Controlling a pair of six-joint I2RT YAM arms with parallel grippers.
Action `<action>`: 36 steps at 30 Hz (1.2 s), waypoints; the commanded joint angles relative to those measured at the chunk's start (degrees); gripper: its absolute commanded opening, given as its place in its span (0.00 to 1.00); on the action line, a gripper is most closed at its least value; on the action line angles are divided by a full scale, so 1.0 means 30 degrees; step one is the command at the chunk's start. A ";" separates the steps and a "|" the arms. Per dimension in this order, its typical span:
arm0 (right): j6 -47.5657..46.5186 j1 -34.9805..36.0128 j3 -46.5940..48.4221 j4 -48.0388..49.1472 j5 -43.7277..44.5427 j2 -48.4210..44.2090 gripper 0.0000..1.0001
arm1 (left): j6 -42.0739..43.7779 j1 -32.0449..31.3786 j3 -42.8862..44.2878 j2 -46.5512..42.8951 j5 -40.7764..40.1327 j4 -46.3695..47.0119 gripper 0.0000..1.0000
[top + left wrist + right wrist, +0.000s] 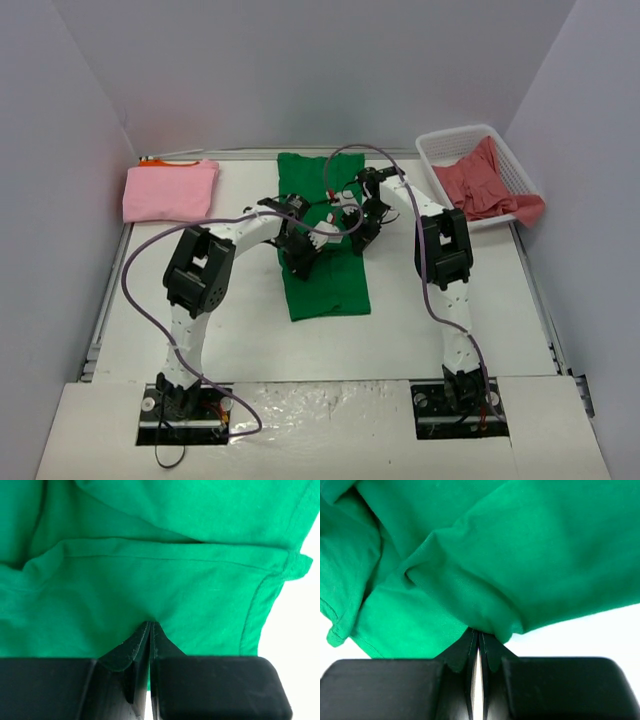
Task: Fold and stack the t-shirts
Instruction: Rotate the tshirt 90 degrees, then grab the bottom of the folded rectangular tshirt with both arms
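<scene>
Green t-shirt (325,285) lay at frame centre on my worktop (240,330); I had the left tool (151,626) and right tool (478,632) each pinched together on its cloth. Folded pink t-shirt (170,190) sat upper left, coral red t-shirt (490,185) in the basket (455,135) upper right.

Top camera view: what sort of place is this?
Probably a robot test cell: plain white walls box in a white table, left arm and right arm are bolted at its near edge, working a green t-shirt.
</scene>
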 commanded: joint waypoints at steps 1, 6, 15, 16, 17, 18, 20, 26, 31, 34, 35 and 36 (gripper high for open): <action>-0.0589 -0.0056 0.0727 -0.0934 0.1047 0.0543 0.00 | 0.0776 0.0650 0.0746 0.0471 -0.1346 -0.0358 0.02; -0.0648 -0.0056 0.1021 -0.1168 0.1018 0.0514 0.00 | 0.1215 0.1178 0.1713 0.0911 -0.1874 -0.0797 0.02; -0.0852 0.0178 0.0817 -0.2015 0.1134 -0.0861 0.00 | 0.1596 0.1502 0.1804 -0.0726 -0.0471 -0.2406 0.02; -0.0911 0.0207 0.0903 -0.2250 0.1164 -0.1095 0.00 | 0.1684 0.1472 0.1657 -0.1164 0.0141 -0.2670 0.02; -0.0940 0.0208 0.0991 -0.2485 0.1135 -0.1561 0.00 | 0.1917 0.1414 0.1569 -0.2097 0.0466 -0.3397 0.03; -0.0941 0.0208 0.1050 -0.2922 0.1048 -0.1827 0.01 | 0.2122 0.1240 0.1423 -0.2657 0.0759 -0.3811 0.02; -0.1145 0.0237 0.1080 -0.3481 0.0872 -0.2761 0.05 | 0.2851 0.0888 0.1013 -0.4554 0.1114 -0.4950 0.06; -0.1030 0.0033 -0.1255 -0.3340 0.1485 -0.6508 0.18 | 0.4173 -0.1160 -0.3745 -1.0326 -0.3581 -0.3387 0.25; -0.0063 -0.0874 -0.5065 -0.1085 0.2160 -0.9527 0.23 | 0.4526 -0.3856 -0.9323 -1.2154 -0.8374 0.0539 0.33; -0.0033 -0.1811 -0.7207 -0.0087 0.2655 -1.0614 0.24 | 0.4498 -0.4240 -1.1727 -1.2039 -0.9694 0.2706 0.35; 0.0025 -0.2075 -0.7559 0.0176 0.2716 -1.0793 0.24 | 0.4497 -0.4444 -1.2313 -1.1951 -1.0016 0.3327 0.36; -0.0003 -0.2628 -0.7824 0.0179 0.2746 -1.0911 0.24 | 0.4526 -0.4504 -1.3334 -1.1921 -1.0657 0.4059 0.36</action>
